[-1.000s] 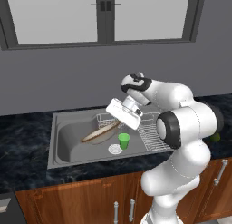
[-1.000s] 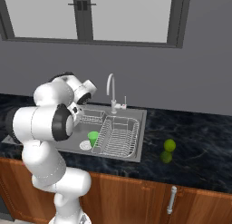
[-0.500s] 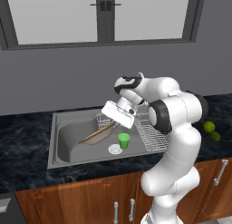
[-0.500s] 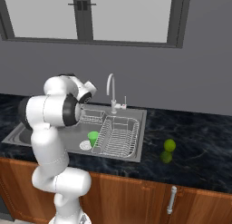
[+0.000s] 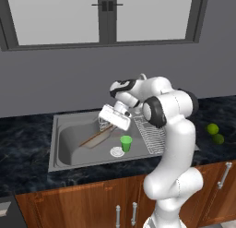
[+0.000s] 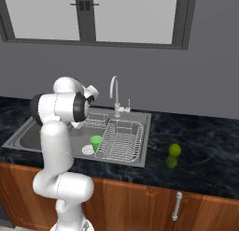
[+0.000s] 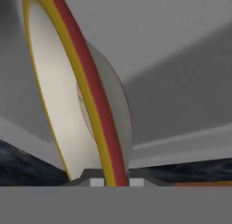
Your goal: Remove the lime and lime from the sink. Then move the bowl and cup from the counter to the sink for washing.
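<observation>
Gripper (image 5: 109,124) is clamped on the bowl's (image 5: 97,136) rim, w/ the bowl hanging edge-on over the sink (image 5: 64,144); in the hand view the rim (image 7: 97,128) runs straight up from btwn the fingertips. A thin-edge pinch looks like the only workable hold on something this wide and shallow, hence the tilt. Bowl: round, tan-yellow rim w/ a red-brown band outside, smooth off-white inside, prob. glazed ceramic, so likely slippery. Its low edge sits near the sink floor, left of the drain; I can't tell if it touches. Sink is a wide grey steel basin, matte, round white drain (image 5: 117,151) near its front. Cup (image 5: 126,143) stands upright inside the sink, just right of the drain: small, bright green, tapered, no handle. Wire rack (image 6: 122,140) fills the sink's right part, curved chrome faucet (image 6: 113,92) behind it. Both limes (image 6: 173,154), round and green, rest together on the black marbled counter (image 6: 205,150), well right of the sink, so they're already out. Judging by that, bowl drop-off is the last step.
</observation>
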